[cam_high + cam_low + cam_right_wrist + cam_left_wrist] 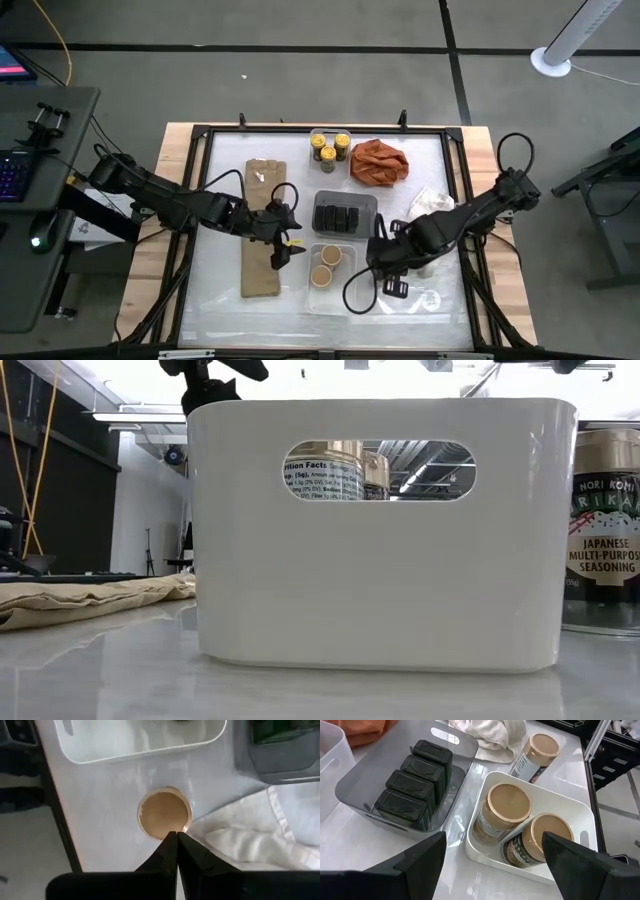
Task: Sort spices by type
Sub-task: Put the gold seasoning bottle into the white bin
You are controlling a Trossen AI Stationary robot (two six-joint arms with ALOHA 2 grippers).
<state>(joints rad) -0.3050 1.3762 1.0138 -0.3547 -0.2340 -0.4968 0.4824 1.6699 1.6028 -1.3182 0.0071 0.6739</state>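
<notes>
The left gripper [285, 240] hangs with its jaws wide and empty, just short of the white tray [580, 827]. Ahead of its fingers [415, 862], two tubs [507, 810] lie in that tray. Beyond them on one side, the dark tins [415, 782] sit in the grey tray [350, 790]. A third tub [164, 813] stands on the table outside the white tray, beside a white cloth [250, 842]. The right gripper [176, 840] is pinched tight, holding nothing, its tips right above that tub's lid. The yellow-lidded jars [330, 147] sit well beyond both grippers.
</notes>
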